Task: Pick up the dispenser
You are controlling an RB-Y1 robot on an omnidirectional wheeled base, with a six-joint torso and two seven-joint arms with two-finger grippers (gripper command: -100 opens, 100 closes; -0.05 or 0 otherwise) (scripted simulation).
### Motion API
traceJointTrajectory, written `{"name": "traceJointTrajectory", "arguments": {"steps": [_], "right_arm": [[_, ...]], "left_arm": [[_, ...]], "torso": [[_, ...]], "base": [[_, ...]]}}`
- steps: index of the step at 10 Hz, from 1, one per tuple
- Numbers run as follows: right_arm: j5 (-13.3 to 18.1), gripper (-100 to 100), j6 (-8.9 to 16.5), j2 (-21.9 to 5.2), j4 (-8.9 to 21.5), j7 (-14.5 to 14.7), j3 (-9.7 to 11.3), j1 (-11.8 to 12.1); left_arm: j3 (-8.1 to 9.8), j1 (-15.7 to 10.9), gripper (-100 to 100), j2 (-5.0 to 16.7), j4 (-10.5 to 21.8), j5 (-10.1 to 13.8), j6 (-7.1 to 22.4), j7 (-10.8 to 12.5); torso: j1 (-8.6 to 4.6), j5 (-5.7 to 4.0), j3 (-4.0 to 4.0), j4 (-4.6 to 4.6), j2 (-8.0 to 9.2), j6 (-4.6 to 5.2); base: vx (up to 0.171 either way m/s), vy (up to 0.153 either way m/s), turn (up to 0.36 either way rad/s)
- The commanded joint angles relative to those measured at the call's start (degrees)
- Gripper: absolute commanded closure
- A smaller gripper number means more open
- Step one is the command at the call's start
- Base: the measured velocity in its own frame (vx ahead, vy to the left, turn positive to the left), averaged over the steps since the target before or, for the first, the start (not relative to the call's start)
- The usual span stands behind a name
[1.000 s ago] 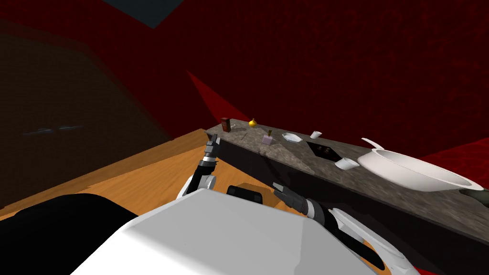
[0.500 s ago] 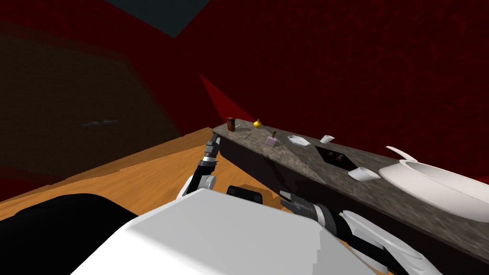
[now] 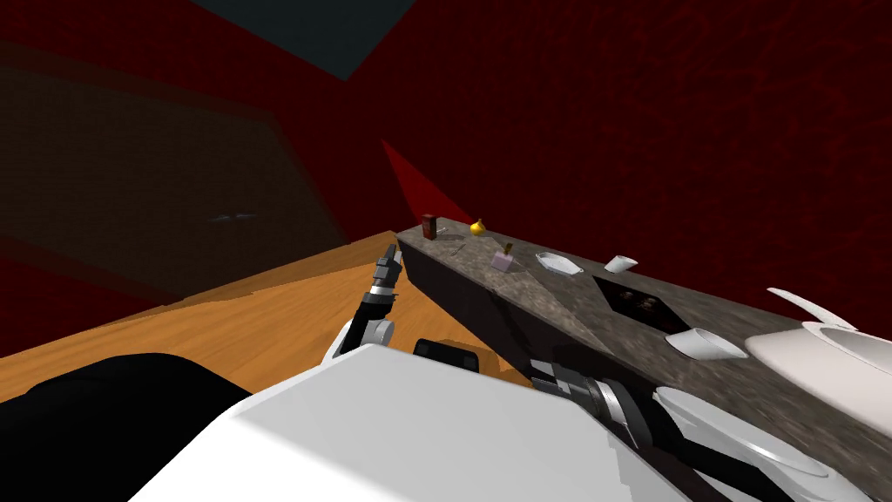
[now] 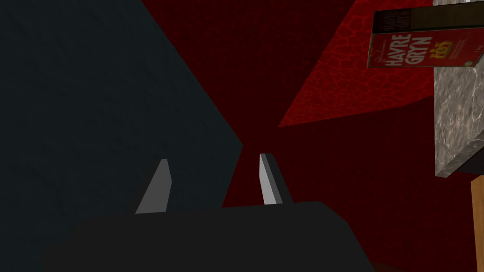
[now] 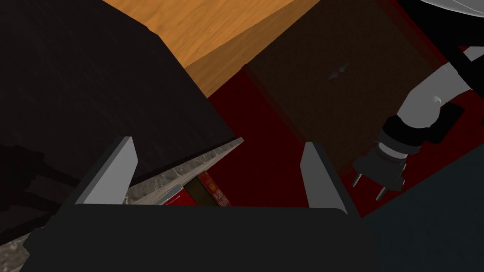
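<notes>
Head view shows the dispenser (image 3: 502, 258) upright on the worktop (image 3: 549, 296), well ahead of us. Left gripper (image 4: 212, 163) and right gripper (image 5: 215, 144) hold their fingers released, empty. Probably light, rigid, tippy: we should grasp its body low.

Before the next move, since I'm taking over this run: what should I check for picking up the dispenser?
1. Dispenser upright on counter: ok.
2. Left end effector open, empty: ok.
3. Right end effector open, empty: ok.
4. An end effector at the dispenser: not ok; both are short of the counter top.
5. Room beside it, dish apart: ok.
6. Dispenser fits the opening: cannot tell.
</notes>
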Motion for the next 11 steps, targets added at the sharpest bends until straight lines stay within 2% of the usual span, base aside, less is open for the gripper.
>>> {"name": "traceJointTrajectory", "arguments": {"steps": [1,2,3,4,5,6,7,8,11], "right_arm": [[1.1,-100,-0.3,-2.9,2.6,0.2,1.3,-0.8],[1.1,-100,-0.3,-3.8,2.6,0.2,1.3,-0.8],[2.1,-100,-0.5,-6.3,4.5,0.3,2.4,-1.8],[2.1,-100,-0.5,-6.6,5.1,0.3,2.4,-1.8],[3.0,-100,-0.7,-8.7,7.3,0.5,3.5,-2.8],[3.0,-100,-0.7,-9.3,7.6,0.5,3.5,-2.8],[3.9,-100,-0.7,-11.0,10.1,0.6,4.5,-3.9],[3.9,-100,-0.7,-11.9,10.1,0.6,4.5,-3.9],[6.4,-100,-0.5,-17.8,16.8,1.1,7.1,-7.2]], "left_arm": [[0.0,0.0,0,0.0,0.0,0.0,0.0,0.0],[0.0,0.0,0,0.0,0.0,0.0,0.0,0.0],[0.0,0.0,0,0.0,0.0,0.0,0.0,0.0],[0.0,0.0,0,0.0,0.0,0.0,0.0,0.0],[0.0,0.0,0,0.0,0.0,0.0,0.0,0.0],[0.0,0.0,0,0.0,0.0,0.0,0.0,0.0],[0.0,0.0,0,0.0,0.0,0.0,0.0,0.0],[0.0,0.0,0,0.0,0.0,0.0,0.0,0.0],[0.0,0.0,0,0.0,0.0,0.0,0.0,0.0]], "torso": [[0.0,0.0,0.0,0.0,0.0,0.0],[-0.01,0.01,-0.02,-0.01,-0.04,-0.04],[0.0,0.0,-0.02,-0.01,-0.02,-0.01],[0.0,0.01,-0.05,-0.02,-0.09,-0.05],[0.01,-0.01,-0.06,-0.02,-0.09,0.0],[0.02,0.01,-0.08,-0.03,-0.14,-0.05],[0.05,0.0,-0.07,-0.03,-0.12,0.02],[0.02,0.01,-0.1,-0.04,-0.18,-0.05],[0.05,0.02,-0.24,-0.09,-0.42,-0.06]], "base": [[0.029,-0.041,0.211],[0.018,-0.044,0.158],[0.034,-0.041,0.222],[0.04,-0.038,0.172],[0.046,-0.033,0.284],[0.039,-0.033,0.12],[0.054,-0.04,0.235],[0.055,-0.038,0.152],[0.111,-0.039,0.322]]}}
